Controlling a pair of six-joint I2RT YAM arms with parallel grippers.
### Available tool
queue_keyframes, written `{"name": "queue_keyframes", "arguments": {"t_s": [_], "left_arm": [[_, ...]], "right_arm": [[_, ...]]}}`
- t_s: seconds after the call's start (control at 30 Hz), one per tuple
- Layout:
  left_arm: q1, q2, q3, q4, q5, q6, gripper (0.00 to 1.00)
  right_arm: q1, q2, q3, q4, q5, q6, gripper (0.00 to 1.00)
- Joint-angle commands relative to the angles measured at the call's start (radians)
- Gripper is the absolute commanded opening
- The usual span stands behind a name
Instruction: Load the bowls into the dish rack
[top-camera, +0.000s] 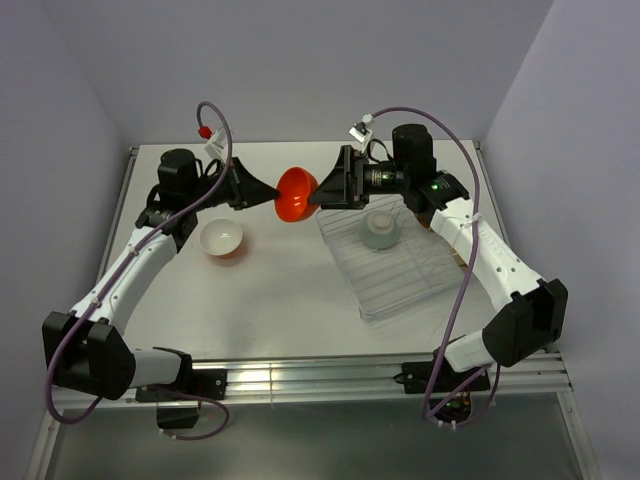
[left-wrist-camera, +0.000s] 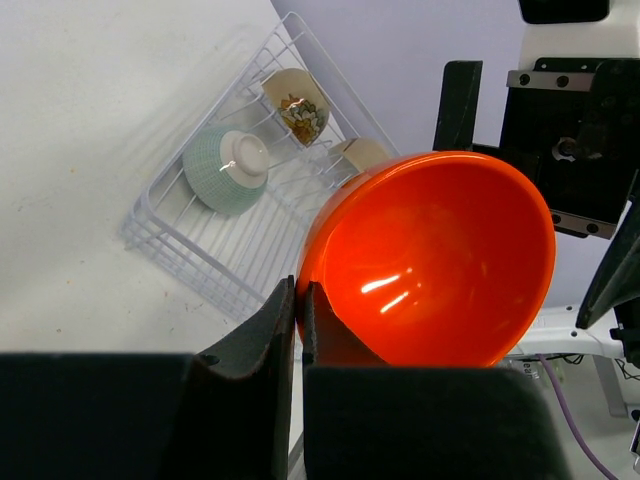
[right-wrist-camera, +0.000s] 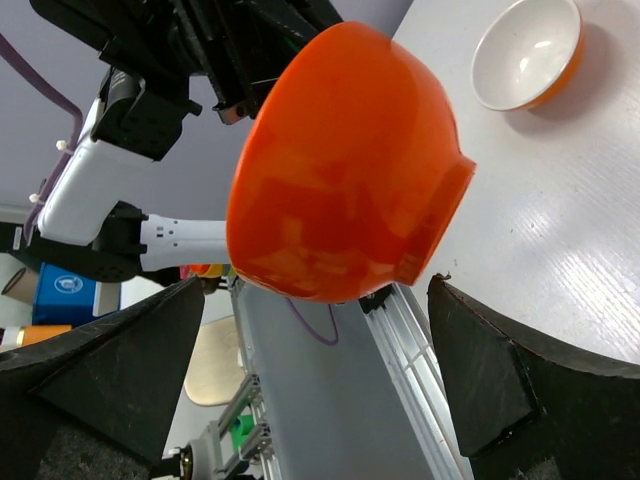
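Observation:
My left gripper (top-camera: 274, 196) is shut on the rim of an all-orange bowl (top-camera: 297, 194) and holds it in the air over the back middle of the table. In the left wrist view the left gripper (left-wrist-camera: 298, 300) pinches the bowl (left-wrist-camera: 435, 260) at its rim. My right gripper (top-camera: 319, 191) is open right against the bowl's other side. In the right wrist view the bowl (right-wrist-camera: 345, 165) hangs just ahead of the spread right gripper (right-wrist-camera: 315, 292). The clear dish rack (top-camera: 400, 278) lies at right and holds an upturned mint bowl (top-camera: 380, 231).
An orange bowl, white inside (top-camera: 222, 238), stands on the table at left, and also shows in the right wrist view (right-wrist-camera: 527, 52). The left wrist view shows the rack (left-wrist-camera: 200, 250) with the mint bowl (left-wrist-camera: 228, 170) and two cream bowls (left-wrist-camera: 297, 103) (left-wrist-camera: 358, 152) at its far end.

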Motion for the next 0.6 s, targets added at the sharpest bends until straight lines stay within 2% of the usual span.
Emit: {"name": "queue_keyframes", "arguments": {"t_s": [0.0,0.57], "left_arm": [[-0.007,0.007,0.031,0.062,0.030,-0.013,0.00],[-0.018,0.014,0.029,0.070,0.035,-0.022,0.00]], "right_arm": [[0.008,0.001,0.043,0.051,-0.013,0.005,1.00],[0.019,0.024,0.058,0.014,0.030,-0.040,1.00]]}}
